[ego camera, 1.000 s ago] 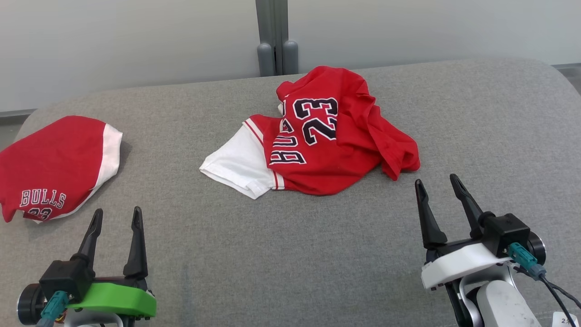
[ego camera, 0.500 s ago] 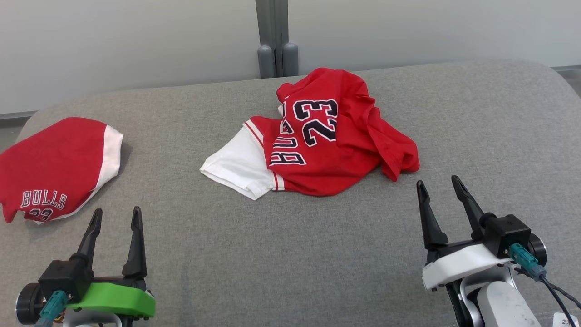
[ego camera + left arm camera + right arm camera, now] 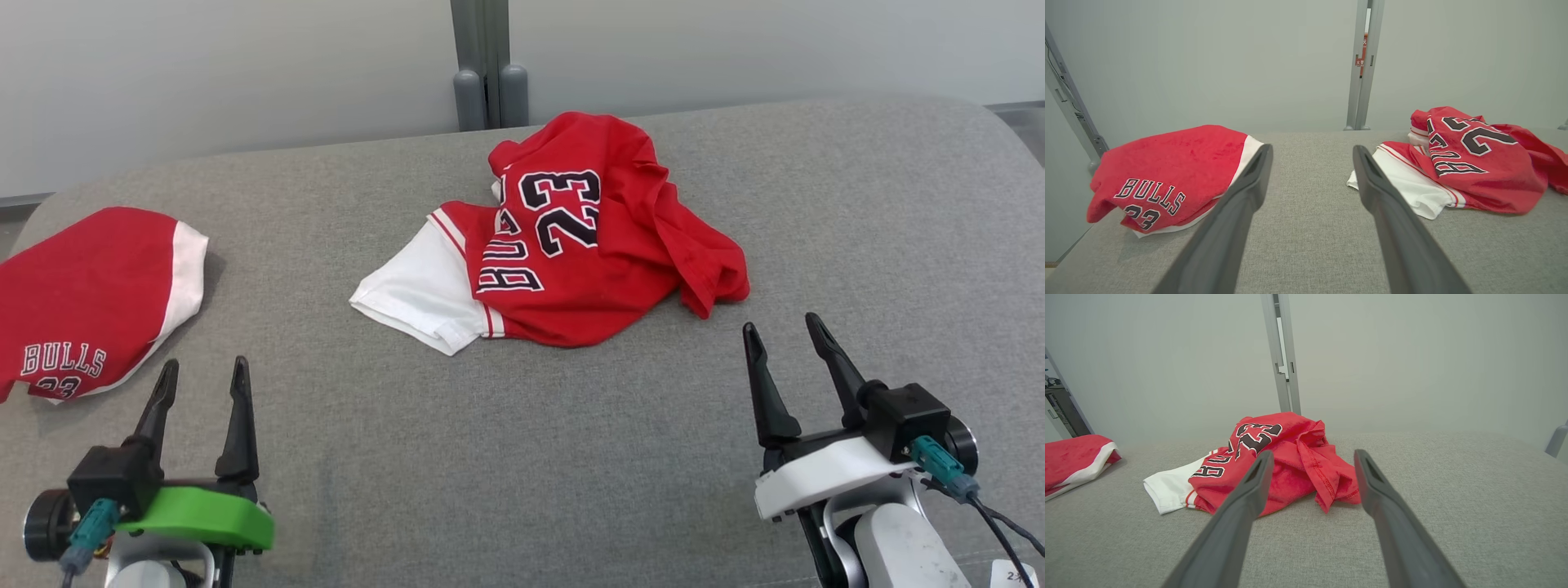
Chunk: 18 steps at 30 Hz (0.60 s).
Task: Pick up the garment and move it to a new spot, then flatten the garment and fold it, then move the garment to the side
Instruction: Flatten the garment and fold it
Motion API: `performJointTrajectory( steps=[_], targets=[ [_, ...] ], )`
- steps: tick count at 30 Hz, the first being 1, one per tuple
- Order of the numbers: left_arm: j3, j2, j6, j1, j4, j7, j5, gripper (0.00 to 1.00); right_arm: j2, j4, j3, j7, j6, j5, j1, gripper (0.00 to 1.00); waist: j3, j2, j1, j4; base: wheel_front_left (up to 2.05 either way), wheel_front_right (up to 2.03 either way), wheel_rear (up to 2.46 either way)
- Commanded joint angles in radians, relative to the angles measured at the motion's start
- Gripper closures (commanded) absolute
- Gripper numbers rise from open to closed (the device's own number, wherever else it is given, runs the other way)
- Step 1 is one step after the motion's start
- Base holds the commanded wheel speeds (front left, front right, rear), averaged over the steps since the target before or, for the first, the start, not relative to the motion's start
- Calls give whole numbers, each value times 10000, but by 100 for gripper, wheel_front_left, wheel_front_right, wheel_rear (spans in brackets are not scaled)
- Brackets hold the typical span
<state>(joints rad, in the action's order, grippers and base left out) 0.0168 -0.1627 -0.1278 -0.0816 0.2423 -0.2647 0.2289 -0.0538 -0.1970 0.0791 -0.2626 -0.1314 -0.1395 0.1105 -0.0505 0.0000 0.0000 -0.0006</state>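
- the crumpled red garment [image 3: 563, 245] is lying toward the back middle of the grey padded surface [image 3: 522, 457], its white sleeve pointing to the robot's left, with nothing touching it.
- the left gripper [image 3: 204, 362] and right gripper [image 3: 780, 322] are hovering at the near edge, fingers standing apart and holding nothing. the right one is sitting near the garment's loose right corner.
- a pinch on that loose corner alone is likely risking a drag: the heap is looking bunched in several layers, so it could be unrolling instead of lifting.
- fingers coming down too steeply could be digging into the soft cover and snagging it along with the cloth.
- a second folded red garment [image 3: 90, 302] is lying at the far left, partly over the edge and close to the left gripper. a careless sweep could be knocking it off, or the look-alike could be getting picked by mistake.
- against a second ago, the whole head view is sitting slightly shifted, so the camera is moving. the garment is keeping the same crumple and both grippers are staying spread.
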Motion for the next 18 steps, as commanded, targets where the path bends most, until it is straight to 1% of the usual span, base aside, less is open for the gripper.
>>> performJointTrajectory(
  steps=[1, 7, 10, 18],
  targets=[
    [-70, -97, -49, -378, 79, 7, -75, 0, -21, 46, -10, -33, 14, -69, 141, 0, -154, 0, 0, -138, 0, 0, 0],
    [-414, -359, -50, -1676, 462, 7, -53, 0, -74, 154, -59, -33, 14, -23, 422, 0, -726, 0, 0, -561, 0, 0, 0],
    [-670, -584, -50, -2483, 757, 7, -59, 0, -79, 220, -97, -32, 14, -2, 579, 0, -1099, 0, 0, -849, 0, 0, 0],
    [-1664, -1268, -41, -4991, 2082, 17, -26, 0, -47, 453, -198, -32, 14, -17, 1049, 0, -2208, 0, 0, -1712, 0, 0, 0]
  ],
)
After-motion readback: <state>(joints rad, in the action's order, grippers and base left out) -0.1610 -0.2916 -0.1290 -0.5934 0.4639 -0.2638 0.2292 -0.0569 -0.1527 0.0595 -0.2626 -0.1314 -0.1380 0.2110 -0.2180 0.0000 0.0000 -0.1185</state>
